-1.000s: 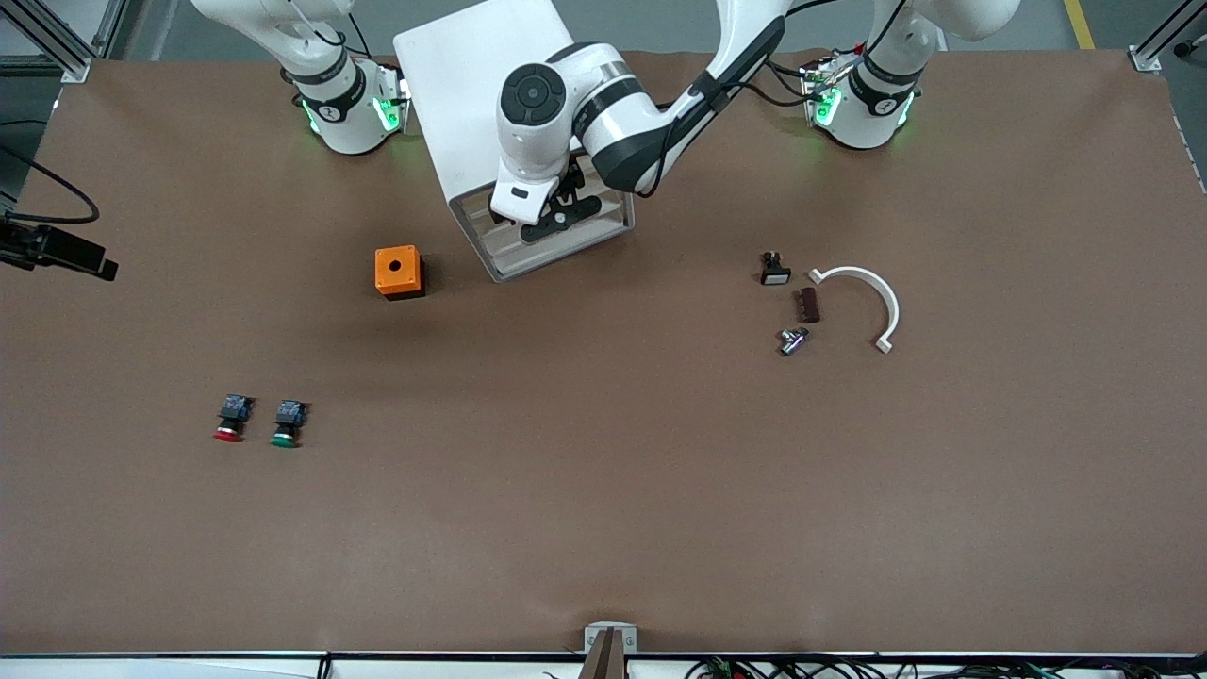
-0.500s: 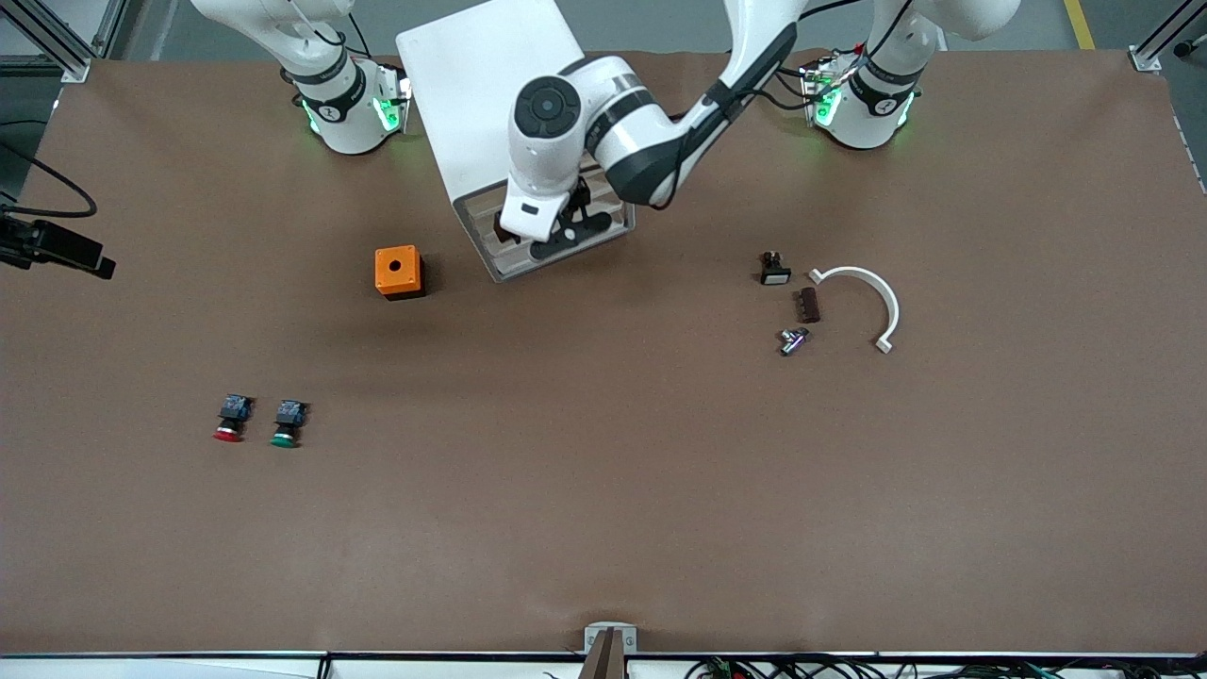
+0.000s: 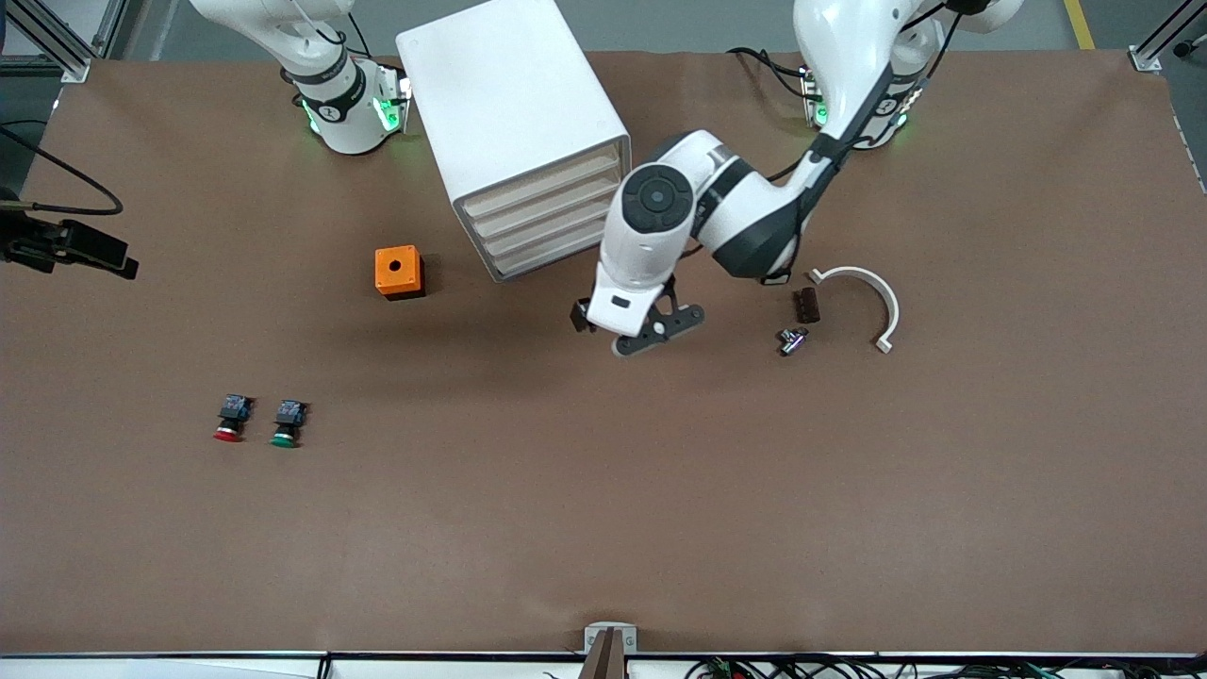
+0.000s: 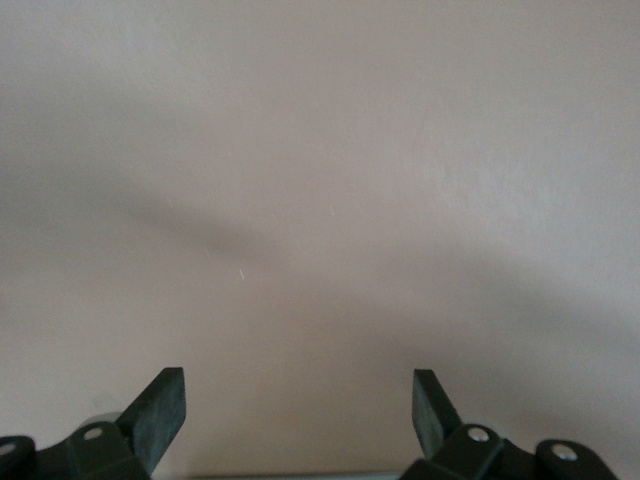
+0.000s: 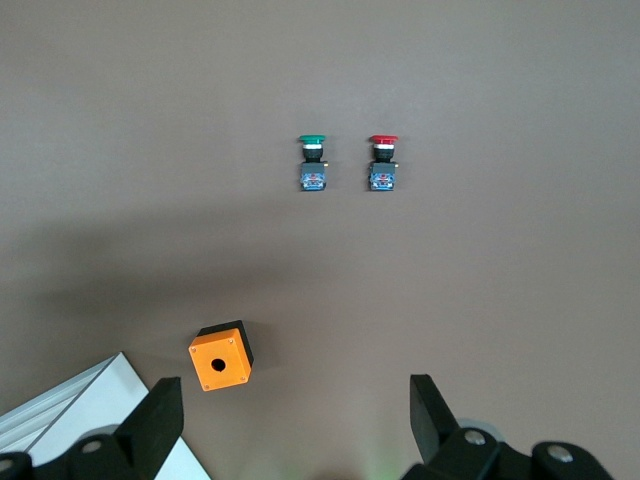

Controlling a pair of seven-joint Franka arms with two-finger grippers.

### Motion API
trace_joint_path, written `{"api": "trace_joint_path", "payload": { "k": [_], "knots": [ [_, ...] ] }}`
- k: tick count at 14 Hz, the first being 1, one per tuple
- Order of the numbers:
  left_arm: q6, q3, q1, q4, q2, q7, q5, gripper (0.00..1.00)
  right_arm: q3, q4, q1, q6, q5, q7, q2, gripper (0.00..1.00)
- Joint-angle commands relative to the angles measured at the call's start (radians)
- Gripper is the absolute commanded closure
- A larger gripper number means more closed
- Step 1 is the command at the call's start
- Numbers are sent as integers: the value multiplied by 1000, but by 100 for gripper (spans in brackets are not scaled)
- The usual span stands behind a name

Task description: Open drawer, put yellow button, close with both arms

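The white cabinet [image 3: 509,104] stands near the robots' bases. Its four cream slat drawers [image 3: 547,222] all sit flush in its front. The yellow button shows in no view. My left gripper [image 3: 657,332] hangs over bare brown table, off the cabinet's front corner toward the left arm's end. It is open and empty, and the left wrist view shows its jaws [image 4: 300,385] wide apart over plain table. My right gripper [image 5: 295,390] is open and empty, high over the table near its edge at the right arm's end. The front view shows it at the far left edge.
An orange box [image 3: 397,272] with a round hole stands beside the cabinet, also in the right wrist view [image 5: 221,356]. A red-capped button [image 3: 229,420] and a green-capped button [image 3: 287,423] lie nearer the front camera. A white arc [image 3: 872,292], a brown block [image 3: 806,305] and a metal part [image 3: 792,340] lie toward the left arm's end.
My left gripper has left the cabinet's drawer fronts and swung out over bare table toward the left arm's end. The drawer fronts now show uncovered and flush. The left arm now hides a small black part.
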State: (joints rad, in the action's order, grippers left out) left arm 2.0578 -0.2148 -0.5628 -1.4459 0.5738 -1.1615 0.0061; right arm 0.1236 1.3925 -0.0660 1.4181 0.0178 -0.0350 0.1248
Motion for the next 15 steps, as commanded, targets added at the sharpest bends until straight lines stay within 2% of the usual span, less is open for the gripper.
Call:
{"api": "trace_joint_path", "payload": {
  "k": [1,7,11,15],
  "knots": [
    [-24,-6,61,-11,-54,95,26,0,-2,0,2,1,-12,-3,-4,0],
    [-132,-18,291,-13,-147,454,28,0,-1,0,5,2,-12,-5,-4,0],
    [-198,20,362,-15,-219,695,28,0,2,-13,8,4,-13,-5,-4,0],
    [-271,26,463,-19,-277,839,26,0,2,-13,8,4,-16,-5,-4,0]
  ]
}}
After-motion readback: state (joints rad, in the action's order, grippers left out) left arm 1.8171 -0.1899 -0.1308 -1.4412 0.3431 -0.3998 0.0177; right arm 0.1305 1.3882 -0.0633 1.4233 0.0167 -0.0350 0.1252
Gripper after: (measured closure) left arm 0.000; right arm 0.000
